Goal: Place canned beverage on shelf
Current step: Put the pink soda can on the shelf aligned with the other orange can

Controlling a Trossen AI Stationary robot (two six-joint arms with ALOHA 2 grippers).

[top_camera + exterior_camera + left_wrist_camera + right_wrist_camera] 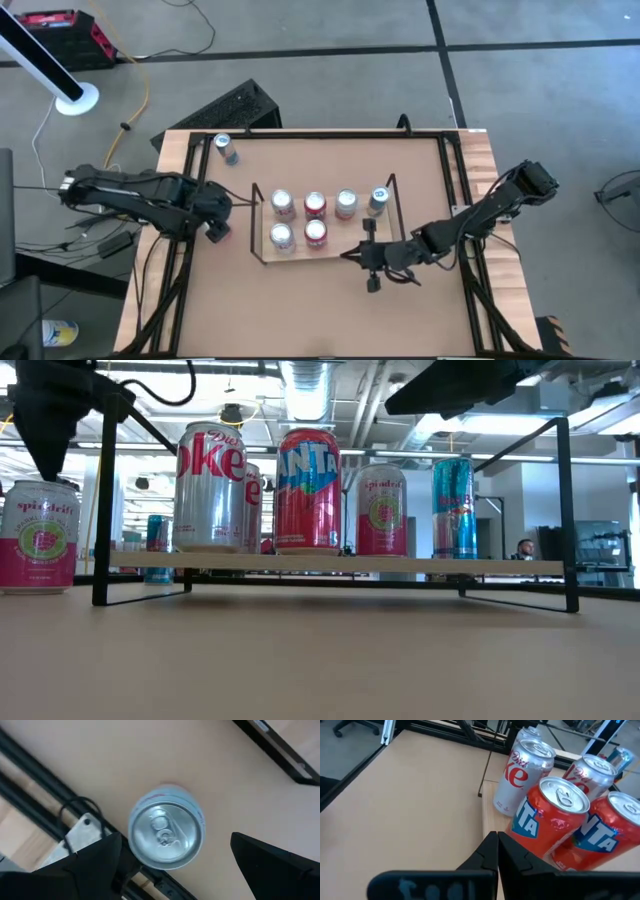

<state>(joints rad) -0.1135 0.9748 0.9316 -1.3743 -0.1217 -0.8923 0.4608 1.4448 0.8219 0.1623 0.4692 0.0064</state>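
The shelf, a light-wood board with black wire uprights, holds several cans. A Diet Coke and a Fanta stand in its near row. A pink-and-white can stands upright on the tabletop to the left of the shelf, and it shows top-on in the left wrist view. My left gripper hovers just above it, open, with a finger on either side and not touching. My right gripper is shut and empty at the shelf's near edge, right of the Fanta; it also shows in the right wrist view.
A blue-and-silver can stands alone at the table's far left. Black rails run along the table's sides, close to my left gripper. Bare tabletop lies in front of the shelf. A person shows in the room behind.
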